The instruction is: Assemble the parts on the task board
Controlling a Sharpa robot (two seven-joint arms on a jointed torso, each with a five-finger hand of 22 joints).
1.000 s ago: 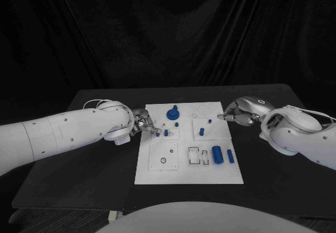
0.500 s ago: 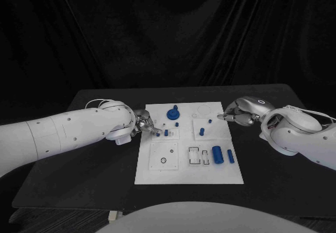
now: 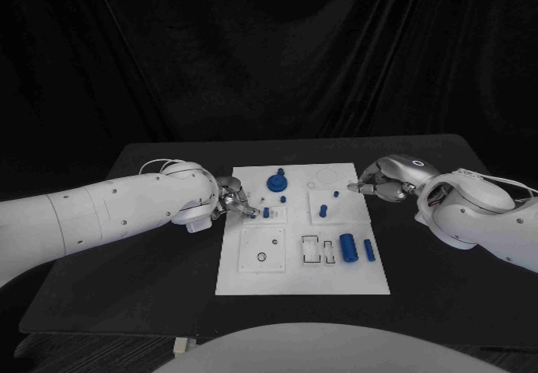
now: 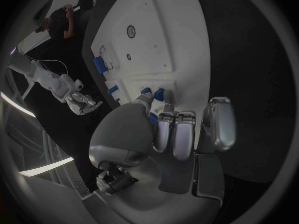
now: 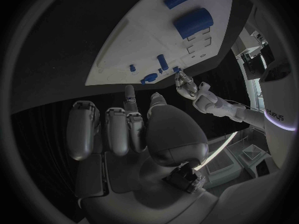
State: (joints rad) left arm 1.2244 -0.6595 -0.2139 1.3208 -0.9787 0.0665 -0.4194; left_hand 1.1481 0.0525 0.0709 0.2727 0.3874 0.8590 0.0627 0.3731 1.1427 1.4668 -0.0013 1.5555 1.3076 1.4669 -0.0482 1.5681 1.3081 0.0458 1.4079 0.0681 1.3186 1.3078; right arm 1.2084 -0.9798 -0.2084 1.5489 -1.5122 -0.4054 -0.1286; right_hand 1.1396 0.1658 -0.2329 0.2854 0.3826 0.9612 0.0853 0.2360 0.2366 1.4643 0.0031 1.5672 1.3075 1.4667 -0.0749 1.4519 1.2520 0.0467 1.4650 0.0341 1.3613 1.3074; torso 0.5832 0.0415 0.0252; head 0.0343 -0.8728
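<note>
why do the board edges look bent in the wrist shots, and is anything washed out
Both wrist views are fisheye, so the task board curves; its white surface glares slightly there. In the head view its edges run straight, the dark table swallowing shadows.

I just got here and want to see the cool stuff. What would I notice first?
First, the white task board in the middle of the black table, dotted with small blue parts; the two fattest blue cylinders lie side by side near its right edge. Then the two silver hands: the left hand works at the board's left edge by a small blue peg, and the right hand sits at the far right corner.
</note>
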